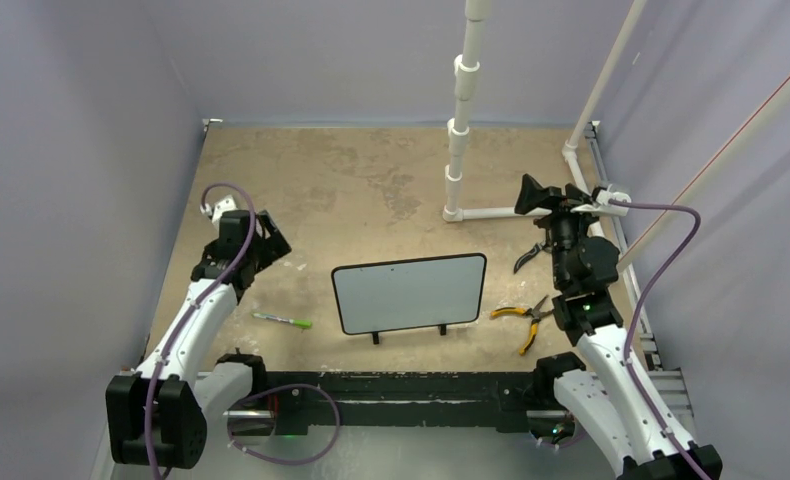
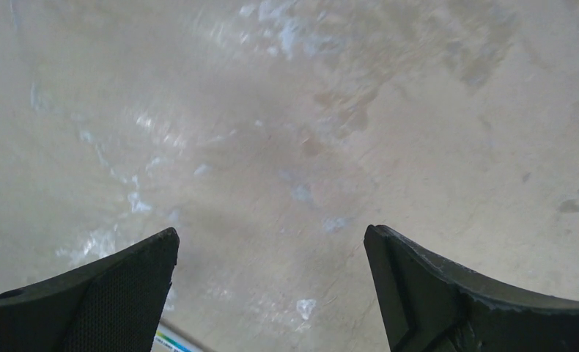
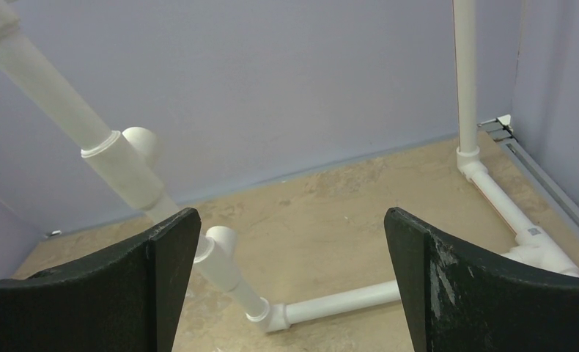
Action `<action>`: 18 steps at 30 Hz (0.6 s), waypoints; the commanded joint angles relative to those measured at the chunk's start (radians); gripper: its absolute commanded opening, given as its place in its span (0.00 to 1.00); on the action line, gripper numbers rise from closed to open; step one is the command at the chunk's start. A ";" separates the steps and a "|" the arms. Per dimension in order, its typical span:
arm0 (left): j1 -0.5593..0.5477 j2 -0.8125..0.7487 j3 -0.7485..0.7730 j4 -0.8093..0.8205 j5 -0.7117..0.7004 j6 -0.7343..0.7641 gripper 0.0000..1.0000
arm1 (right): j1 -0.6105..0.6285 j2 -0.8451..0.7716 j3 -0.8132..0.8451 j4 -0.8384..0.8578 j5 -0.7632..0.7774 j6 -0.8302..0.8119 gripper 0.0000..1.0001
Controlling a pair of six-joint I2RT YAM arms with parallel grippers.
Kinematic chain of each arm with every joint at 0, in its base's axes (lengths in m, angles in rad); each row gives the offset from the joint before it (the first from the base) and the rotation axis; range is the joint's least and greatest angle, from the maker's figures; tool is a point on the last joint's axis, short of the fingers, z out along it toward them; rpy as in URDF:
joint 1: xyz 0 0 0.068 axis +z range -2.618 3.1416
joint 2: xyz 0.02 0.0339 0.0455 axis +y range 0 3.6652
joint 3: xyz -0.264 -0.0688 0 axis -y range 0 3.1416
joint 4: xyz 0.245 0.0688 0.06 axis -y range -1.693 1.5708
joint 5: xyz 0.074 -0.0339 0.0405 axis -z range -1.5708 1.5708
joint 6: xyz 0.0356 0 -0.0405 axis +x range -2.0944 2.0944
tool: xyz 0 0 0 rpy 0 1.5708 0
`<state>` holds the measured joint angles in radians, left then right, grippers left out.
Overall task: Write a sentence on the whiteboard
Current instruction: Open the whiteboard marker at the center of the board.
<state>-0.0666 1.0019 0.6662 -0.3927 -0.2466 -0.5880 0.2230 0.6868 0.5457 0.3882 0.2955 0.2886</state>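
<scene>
The whiteboard point(image 1: 409, 292) stands on its two black feet at the middle of the table, white with a thin black frame. Its surface looks blank; no sentence shows on it. A green marker point(image 1: 283, 321) lies on the table to the board's left, and its end shows at the bottom of the left wrist view point(image 2: 171, 342). My left gripper point(image 1: 271, 243) is open and empty over bare table point(image 2: 272, 242), beyond the marker. My right gripper point(image 1: 536, 195) is open and empty, raised at the back right, facing the far wall point(image 3: 292, 220).
Yellow-handled pliers point(image 1: 524, 318) lie right of the board. A white PVC pipe frame point(image 1: 458, 150) rises from the back of the table and runs along the floor towards the right wall point(image 3: 345, 299). Purple walls close in three sides.
</scene>
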 commanded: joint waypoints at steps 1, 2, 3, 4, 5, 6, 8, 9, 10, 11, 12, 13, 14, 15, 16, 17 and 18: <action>0.010 0.008 -0.072 -0.123 -0.073 -0.247 0.95 | -0.002 -0.018 0.008 0.007 -0.039 0.020 0.99; 0.011 0.003 -0.086 -0.148 -0.097 -0.291 0.90 | -0.002 -0.018 0.010 0.002 -0.043 0.021 0.99; 0.011 -0.006 -0.099 -0.173 -0.119 -0.330 0.84 | -0.002 -0.020 0.011 0.000 -0.046 0.023 0.99; 0.011 -0.019 -0.109 -0.191 -0.139 -0.367 0.80 | -0.002 -0.022 0.011 -0.001 -0.047 0.024 0.99; 0.011 -0.032 -0.122 -0.210 -0.157 -0.402 0.76 | -0.002 -0.024 0.012 -0.003 -0.048 0.025 0.99; 0.011 -0.046 -0.133 -0.229 -0.171 -0.434 0.73 | -0.002 -0.025 0.010 -0.003 -0.048 0.028 0.99; 0.011 -0.064 -0.151 -0.279 -0.200 -0.493 0.64 | -0.002 -0.026 0.007 -0.001 -0.048 0.032 0.99; 0.011 -0.066 -0.158 -0.299 -0.211 -0.515 0.62 | -0.003 -0.025 0.008 0.001 -0.047 0.033 0.99; 0.011 -0.065 -0.161 -0.321 -0.223 -0.533 0.60 | -0.002 -0.023 0.007 0.001 -0.045 0.034 0.99; 0.011 -0.063 -0.163 -0.338 -0.234 -0.555 0.58 | -0.002 -0.021 0.007 0.002 -0.043 0.035 0.99; 0.011 -0.063 -0.168 -0.337 -0.238 -0.557 0.57 | -0.003 -0.018 0.007 0.004 -0.042 0.036 0.98; 0.012 -0.062 -0.169 -0.339 -0.239 -0.562 0.56 | -0.002 -0.015 0.006 0.005 -0.040 0.038 0.99; 0.011 -0.060 -0.173 -0.337 -0.238 -0.568 0.53 | -0.002 -0.011 0.006 0.008 -0.040 0.039 0.99; 0.011 -0.055 -0.178 -0.328 -0.231 -0.567 0.51 | -0.002 -0.006 0.007 0.011 -0.041 0.042 0.98; 0.011 -0.048 -0.184 -0.320 -0.223 -0.569 0.50 | -0.002 -0.003 0.006 0.013 -0.041 0.041 0.99; 0.011 -0.039 -0.188 -0.316 -0.216 -0.571 0.48 | -0.002 0.001 0.006 0.016 -0.043 0.041 0.99; 0.011 -0.029 -0.194 -0.308 -0.207 -0.572 0.46 | -0.003 0.004 0.006 0.017 -0.043 0.043 0.99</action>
<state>-0.0635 0.9520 0.4919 -0.7017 -0.4427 -1.1038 0.2230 0.6796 0.5457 0.3744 0.2661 0.3191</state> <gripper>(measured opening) 0.492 0.984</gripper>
